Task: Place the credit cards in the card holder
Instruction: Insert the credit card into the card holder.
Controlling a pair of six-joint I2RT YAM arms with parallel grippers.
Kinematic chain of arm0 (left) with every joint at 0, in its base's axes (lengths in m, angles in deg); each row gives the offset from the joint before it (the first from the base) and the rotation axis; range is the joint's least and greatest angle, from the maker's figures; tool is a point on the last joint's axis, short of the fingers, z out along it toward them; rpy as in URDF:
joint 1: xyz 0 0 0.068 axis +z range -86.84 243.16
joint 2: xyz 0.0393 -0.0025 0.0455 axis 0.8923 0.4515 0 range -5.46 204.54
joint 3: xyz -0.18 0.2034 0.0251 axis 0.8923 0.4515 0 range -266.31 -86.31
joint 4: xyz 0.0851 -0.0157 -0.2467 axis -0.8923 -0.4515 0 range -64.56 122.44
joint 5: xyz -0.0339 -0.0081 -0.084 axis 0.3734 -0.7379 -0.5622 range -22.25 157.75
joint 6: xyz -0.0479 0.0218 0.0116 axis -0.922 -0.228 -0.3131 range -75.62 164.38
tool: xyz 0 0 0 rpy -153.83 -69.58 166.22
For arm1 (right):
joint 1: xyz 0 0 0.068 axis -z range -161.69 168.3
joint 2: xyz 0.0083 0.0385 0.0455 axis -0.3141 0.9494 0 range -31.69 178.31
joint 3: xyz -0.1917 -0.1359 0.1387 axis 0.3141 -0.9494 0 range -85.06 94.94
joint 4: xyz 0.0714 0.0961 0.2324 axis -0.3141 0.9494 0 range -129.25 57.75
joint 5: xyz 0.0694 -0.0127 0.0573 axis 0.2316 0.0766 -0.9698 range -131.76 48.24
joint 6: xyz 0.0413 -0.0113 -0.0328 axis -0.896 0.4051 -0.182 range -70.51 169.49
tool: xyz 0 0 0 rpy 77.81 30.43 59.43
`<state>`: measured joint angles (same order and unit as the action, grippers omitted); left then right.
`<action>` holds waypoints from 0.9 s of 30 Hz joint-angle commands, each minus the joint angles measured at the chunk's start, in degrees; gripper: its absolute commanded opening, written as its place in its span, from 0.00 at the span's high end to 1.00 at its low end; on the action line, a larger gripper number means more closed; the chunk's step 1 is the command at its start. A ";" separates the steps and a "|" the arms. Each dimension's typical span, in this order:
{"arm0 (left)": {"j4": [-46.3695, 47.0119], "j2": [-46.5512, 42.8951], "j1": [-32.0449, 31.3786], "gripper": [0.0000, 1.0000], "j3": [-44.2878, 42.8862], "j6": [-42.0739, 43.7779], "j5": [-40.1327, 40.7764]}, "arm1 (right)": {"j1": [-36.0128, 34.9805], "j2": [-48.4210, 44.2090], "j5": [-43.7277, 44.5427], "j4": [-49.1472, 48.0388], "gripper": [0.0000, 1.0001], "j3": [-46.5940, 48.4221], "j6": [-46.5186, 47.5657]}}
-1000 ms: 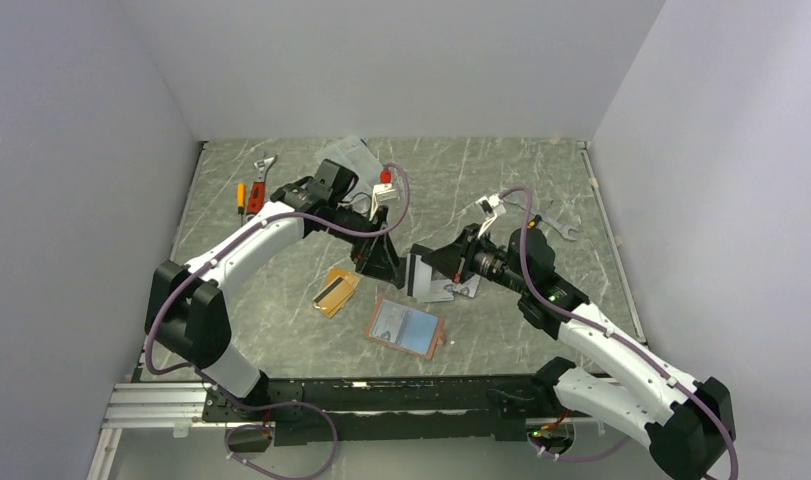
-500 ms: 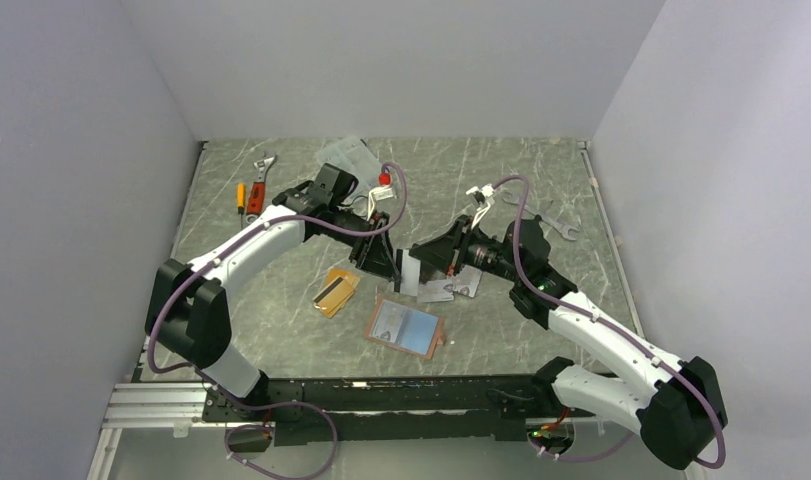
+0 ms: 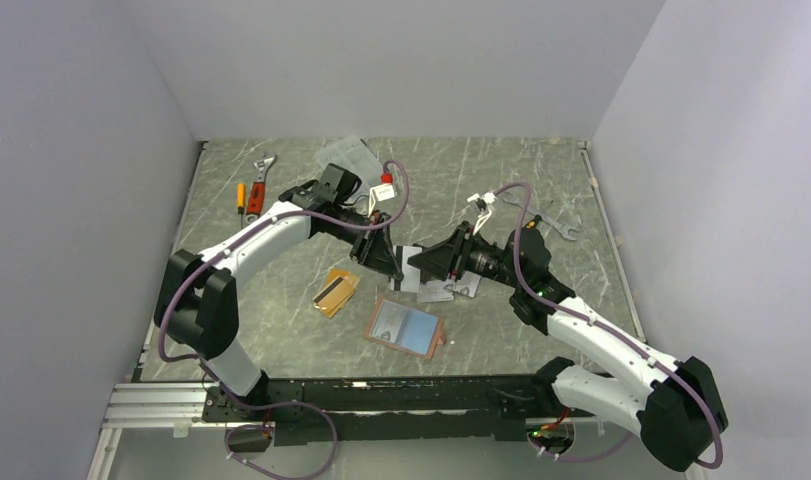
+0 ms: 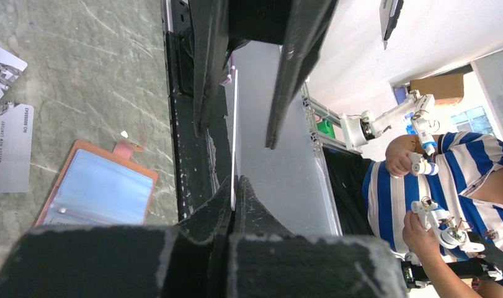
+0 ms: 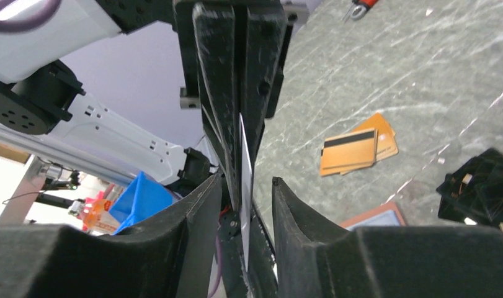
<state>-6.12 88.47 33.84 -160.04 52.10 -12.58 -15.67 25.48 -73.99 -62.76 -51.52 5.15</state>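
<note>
A silver-grey credit card (image 3: 408, 268) hangs on edge above the table between the two grippers. My left gripper (image 3: 389, 262) is shut on it; in the left wrist view the card (image 4: 234, 136) is edge-on, pinched at the fingertips of that gripper (image 4: 235, 185). My right gripper (image 3: 422, 266) faces it, open, its fingers (image 5: 202, 208) standing either side of the card (image 5: 244, 164) without touching. Two orange-gold cards (image 3: 336, 290) lie stacked on the table, and more silver cards (image 3: 447, 289) lie under the right gripper. The pink card holder (image 3: 406, 327) lies open, pale-blue inside up.
A screwdriver (image 3: 241, 196) and a wrench (image 3: 265, 166) lie at the back left. Near them at the back is a clear plastic piece (image 3: 347, 153). Another wrench (image 3: 558, 224) lies at the right. The walls close in on three sides.
My left gripper has shut on the silver card that the right gripper held out. The right gripper's jaws have parted off it. Both arms have edged closer together.
</note>
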 commanded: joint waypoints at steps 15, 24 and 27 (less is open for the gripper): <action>-0.26 0.89 0.91 0.53 1.03 -1.75 9.01 | 0.80 -1.15 -1.50 7.10 1.00 -1.03 0.62; 5.25 5.03 1.35 0.46 10.85 -3.68 26.73 | 0.80 3.06 -4.10 20.28 1.00 -12.13 0.02; 6.12 7.30 1.34 0.45 11.93 -3.02 29.21 | 0.84 2.46 -2.77 22.30 1.00 -15.19 -0.21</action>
<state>-2.21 93.87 34.95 -148.87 48.06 9.97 -15.08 28.72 -76.72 -45.34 -63.82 4.91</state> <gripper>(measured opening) 0.540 0.009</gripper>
